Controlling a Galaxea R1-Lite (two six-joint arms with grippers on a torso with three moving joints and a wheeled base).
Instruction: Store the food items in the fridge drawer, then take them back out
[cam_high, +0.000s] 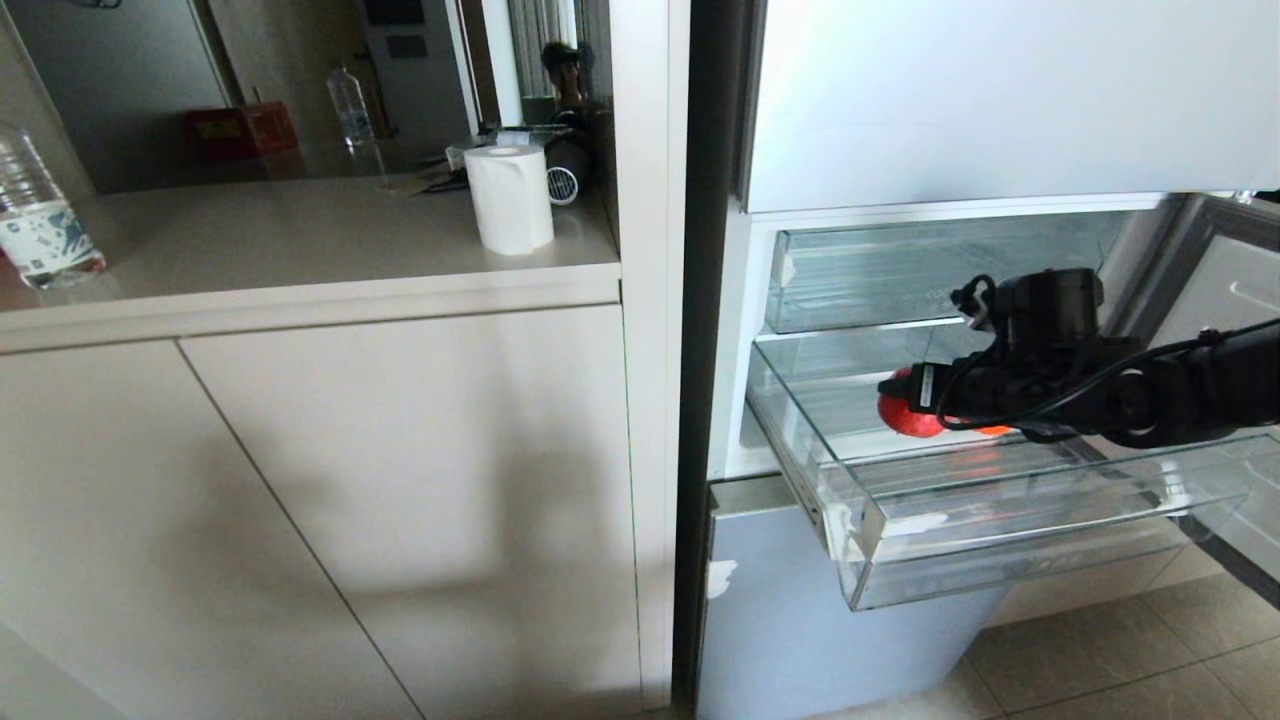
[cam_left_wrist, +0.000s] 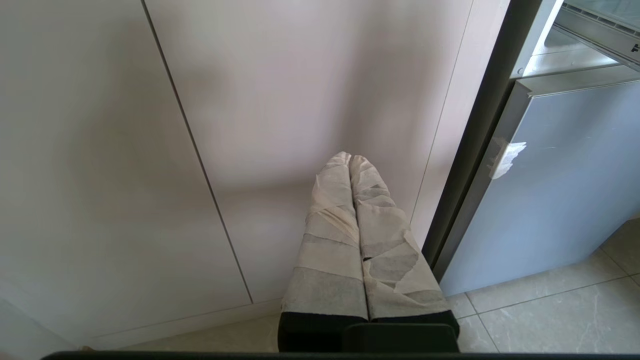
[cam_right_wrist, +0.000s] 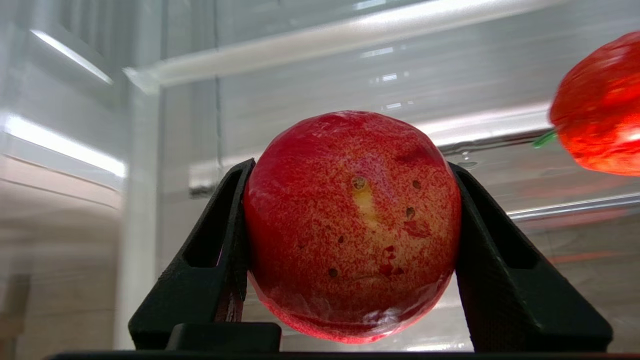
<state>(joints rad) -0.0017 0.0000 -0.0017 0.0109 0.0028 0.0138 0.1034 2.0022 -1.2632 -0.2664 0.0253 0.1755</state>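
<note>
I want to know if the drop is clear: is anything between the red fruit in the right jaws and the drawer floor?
Nothing visible blocks it. The right gripper holds the red fruit inside the open drawer. A second red piece sits off to one side, apart from the held one.

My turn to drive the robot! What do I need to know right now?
Right gripper: shut on a red speckled fruit, reaching over the open fridge drawer.
Left gripper: shut, empty, parked low by the cabinet door.
A second piece, a red-orange tomato with a green stem, shows beside the held fruit.
Whether the fruit is going in or coming out can't be told.
</note>
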